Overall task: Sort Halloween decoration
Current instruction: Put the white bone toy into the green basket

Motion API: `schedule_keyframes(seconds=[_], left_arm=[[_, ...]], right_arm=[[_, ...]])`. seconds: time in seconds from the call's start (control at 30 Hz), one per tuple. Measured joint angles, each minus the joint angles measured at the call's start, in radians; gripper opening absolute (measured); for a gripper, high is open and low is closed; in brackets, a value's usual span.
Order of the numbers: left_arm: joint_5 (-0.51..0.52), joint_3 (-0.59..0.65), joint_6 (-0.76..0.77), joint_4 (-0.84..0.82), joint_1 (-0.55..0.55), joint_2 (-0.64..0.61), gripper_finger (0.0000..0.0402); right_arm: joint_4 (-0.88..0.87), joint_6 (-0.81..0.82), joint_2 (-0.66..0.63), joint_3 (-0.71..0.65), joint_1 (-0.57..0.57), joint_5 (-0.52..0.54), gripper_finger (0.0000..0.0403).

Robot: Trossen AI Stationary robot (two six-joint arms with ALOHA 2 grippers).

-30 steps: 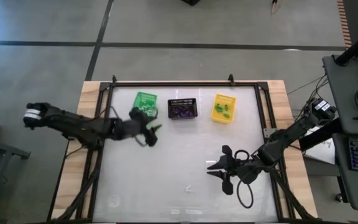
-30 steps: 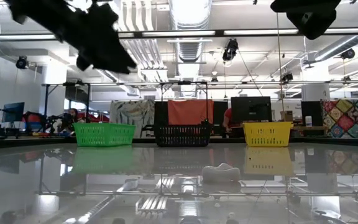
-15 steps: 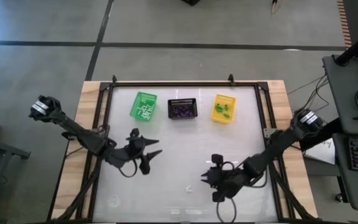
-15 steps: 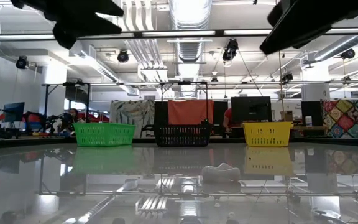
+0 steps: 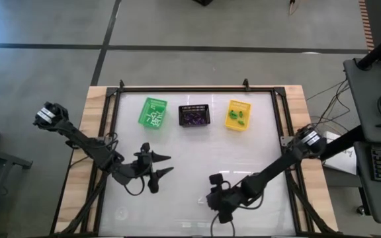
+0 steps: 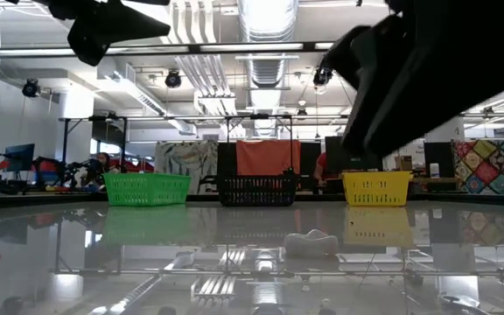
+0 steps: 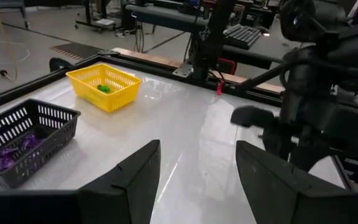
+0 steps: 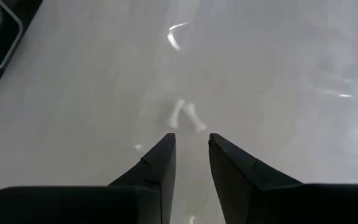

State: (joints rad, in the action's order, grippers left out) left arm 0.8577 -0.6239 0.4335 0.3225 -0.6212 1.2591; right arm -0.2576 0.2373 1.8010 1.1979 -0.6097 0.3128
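One white trinket [image 5: 200, 200] lies on the glossy table near its front edge, also visible in the low view [image 6: 311, 242] and the right wrist view [image 8: 185, 115]. My right gripper [image 5: 210, 195] hangs slanting down just right of it, its fingers [image 8: 160, 158] a narrow gap apart with nothing between them. My left gripper [image 5: 170, 164] hovers open over the table's left half, pointing right, with nothing in it [image 7: 197, 146]. White trinkets lie in the green basket [image 5: 153, 111], purple ones in the black basket [image 5: 194, 116] and green ones in the yellow basket [image 5: 238, 114].
The three baskets stand in a row along the table's far side. A dark metal frame [image 5: 184, 88] borders the tabletop. The table's middle lies bare between the two grippers. People and workbenches show in the room beyond [image 6: 103, 162].
My left gripper has drawn away from the green basket toward the near-left part of the table and turned to point right. My right gripper has gone down and toward the table's left and near edge, closing on the white trinket, which has stayed put.
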Motion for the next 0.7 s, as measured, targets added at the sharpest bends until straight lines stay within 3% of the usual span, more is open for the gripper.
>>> schedule_keyframes(seconds=[0.4, 0.7], left_arm=[[0.000, 0.000, -0.001, 0.001, 0.000, 0.000, 0.0192], [0.000, 0.000, -0.005, -0.001, 0.000, 0.000, 0.0192]], right_arm=[[0.062, -0.075, 0.070, 0.022, 0.090, -0.173, 0.0093], [0.125, -0.145, 0.118, 0.022, 0.114, -0.208, 0.0093]])
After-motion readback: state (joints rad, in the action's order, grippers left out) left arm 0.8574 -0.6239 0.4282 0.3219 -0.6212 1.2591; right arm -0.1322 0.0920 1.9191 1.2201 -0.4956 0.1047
